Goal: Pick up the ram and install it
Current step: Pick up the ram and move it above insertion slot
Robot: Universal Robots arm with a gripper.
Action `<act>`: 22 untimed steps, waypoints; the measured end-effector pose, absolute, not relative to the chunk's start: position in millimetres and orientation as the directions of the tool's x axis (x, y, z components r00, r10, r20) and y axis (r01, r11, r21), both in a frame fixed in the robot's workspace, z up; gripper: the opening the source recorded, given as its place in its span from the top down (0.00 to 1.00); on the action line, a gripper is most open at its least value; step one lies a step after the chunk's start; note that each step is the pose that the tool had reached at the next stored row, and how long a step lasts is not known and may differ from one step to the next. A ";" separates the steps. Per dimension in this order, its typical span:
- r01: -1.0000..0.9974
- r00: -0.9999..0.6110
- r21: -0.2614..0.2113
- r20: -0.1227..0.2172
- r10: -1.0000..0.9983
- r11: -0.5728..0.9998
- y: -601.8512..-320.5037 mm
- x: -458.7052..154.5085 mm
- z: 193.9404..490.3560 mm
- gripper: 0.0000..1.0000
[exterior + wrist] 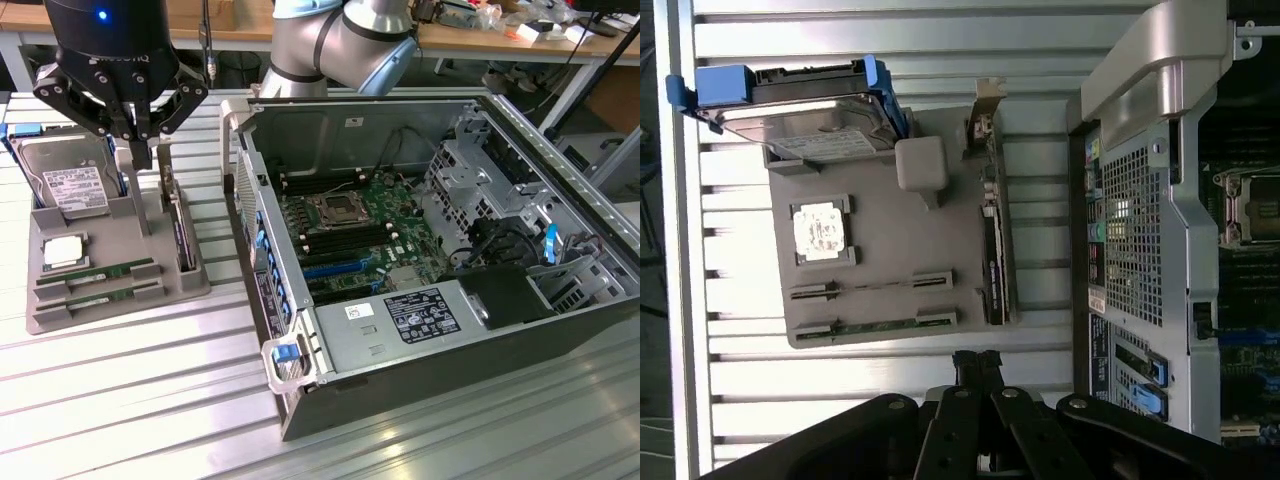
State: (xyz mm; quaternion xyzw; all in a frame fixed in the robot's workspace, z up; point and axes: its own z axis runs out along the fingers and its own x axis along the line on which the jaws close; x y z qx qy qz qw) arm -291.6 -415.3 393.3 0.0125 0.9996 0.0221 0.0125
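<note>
Black gripper (137, 135), jaws shut and empty, exterior view; wrist view: thin green ram stick (876, 325) slotted in grey plastic tray (890, 240), just beyond the jaws.

Exterior view: raised, angled down across the table (120, 400), fairly near, covering the parts tray (100, 312) and the computer case (480, 360). Wrist view: past the gripper (978, 360), straight down from well above. Shared: the parts tray (890, 250) and the computer case (1140, 200) at its rear end.
</note>
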 end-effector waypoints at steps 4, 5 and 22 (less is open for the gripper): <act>-0.032 -0.999 0.044 -0.024 -0.031 0.999 -415.3 -291.6 393.3 0.90; -0.040 -0.999 0.044 -0.024 -0.039 0.998 -415.3 -291.6 393.3 0.90; -0.126 -0.992 0.044 -0.024 -0.125 0.991 -415.3 -291.5 393.3 0.90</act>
